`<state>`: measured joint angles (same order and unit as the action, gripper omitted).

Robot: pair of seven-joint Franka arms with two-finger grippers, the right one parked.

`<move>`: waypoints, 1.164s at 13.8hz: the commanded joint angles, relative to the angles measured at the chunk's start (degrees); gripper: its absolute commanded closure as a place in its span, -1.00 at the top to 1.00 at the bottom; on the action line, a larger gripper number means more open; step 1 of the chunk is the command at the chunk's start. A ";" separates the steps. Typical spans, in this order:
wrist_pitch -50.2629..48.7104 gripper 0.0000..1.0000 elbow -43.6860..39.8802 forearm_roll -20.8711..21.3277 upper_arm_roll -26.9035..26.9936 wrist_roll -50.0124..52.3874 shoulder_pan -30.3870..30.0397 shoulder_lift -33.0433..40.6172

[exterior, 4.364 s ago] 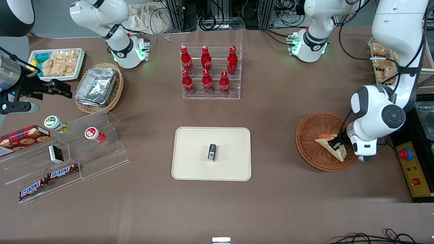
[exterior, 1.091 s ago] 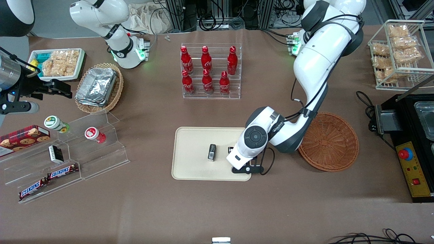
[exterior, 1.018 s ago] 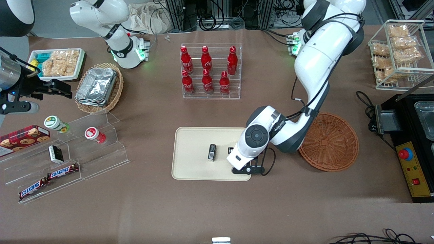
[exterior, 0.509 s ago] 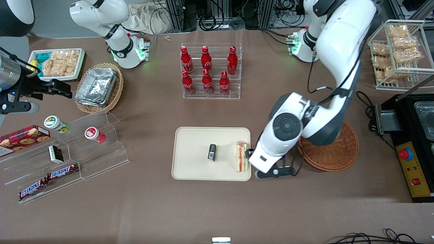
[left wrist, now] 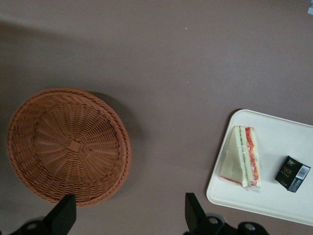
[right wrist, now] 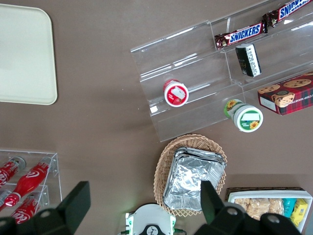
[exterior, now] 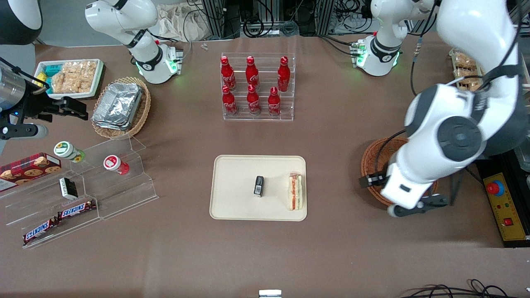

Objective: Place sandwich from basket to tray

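- Front view: sandwich [exterior: 295,191] lies on the tray [exterior: 236,207], at the tray edge nearest the basket [exterior: 369,160], filling edge facing the small black box [exterior: 258,185] at tray centre; the two are apart.
- Tray sits centre frame, basket at right of frame, mostly hidden by the working arm.
- Tool [exterior: 379,194] hangs above the basket's tray-side rim, well apart from the sandwich.
- Left wrist view: both fingers [left wrist: 63,215] spread wide, nothing between them; tool [left wrist: 128,215] is over bare bench [left wrist: 171,73] beside the basket [left wrist: 68,144].
- Same view: basket holds nothing; sandwich [left wrist: 242,156] and black box [left wrist: 292,174] are both on the tray [left wrist: 274,200].
- Front view, top centre: rack of red bottles [exterior: 253,85].
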<state>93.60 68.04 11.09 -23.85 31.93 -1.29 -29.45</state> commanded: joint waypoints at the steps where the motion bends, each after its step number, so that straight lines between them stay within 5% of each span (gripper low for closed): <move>1: -0.09 1.00 7.18 -1.86 3.09 -4.85 -1.17 6.50; 6: 2.10 1.00 16.83 -6.68 11.70 -16.52 -0.82 15.19; 11: 13.97 1.00 34.06 -7.14 18.39 -22.87 0.84 26.36; 16: 8.10 1.00 28.39 -7.14 19.90 -30.87 1.20 23.22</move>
<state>104.20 99.48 4.81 -4.75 3.62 -0.82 -4.99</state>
